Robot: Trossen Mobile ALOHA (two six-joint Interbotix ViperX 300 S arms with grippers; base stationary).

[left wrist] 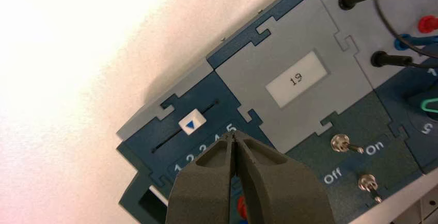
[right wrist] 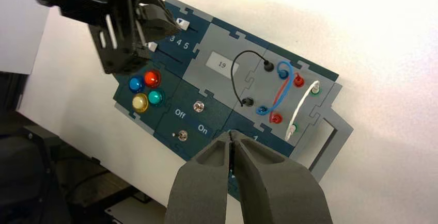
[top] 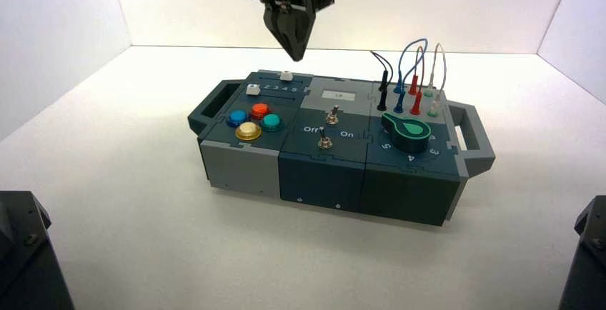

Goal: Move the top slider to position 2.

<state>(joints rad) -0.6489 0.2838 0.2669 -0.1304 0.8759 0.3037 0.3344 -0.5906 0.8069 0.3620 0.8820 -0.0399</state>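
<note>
Box [top: 338,158], dark teal and grey panels. Left gripper [top: 293,51], closed, above box's far left part. Right gripper [right wrist: 231,137], closed, idle, above box's right side. Top slider [left wrist: 192,122], small white knob, far left part of box, between track ends.

The top slider [left wrist: 192,122] is being seen as a small, white, squarish knob, with a blue triangle [left wrist: 190,124] being shown on its upper face. It is being carried by a thin, straight, dark track [left wrist: 166,141] on a dark teal panel [left wrist: 144,136], near the far edge of the box [top: 339,113], toward its far left corner. The knob is being held around the track's middle, about level with the 3 in the white row of digits [left wrist: 203,147] being displayed alongside. Track and digits are being aligned along the far edge.
</note>
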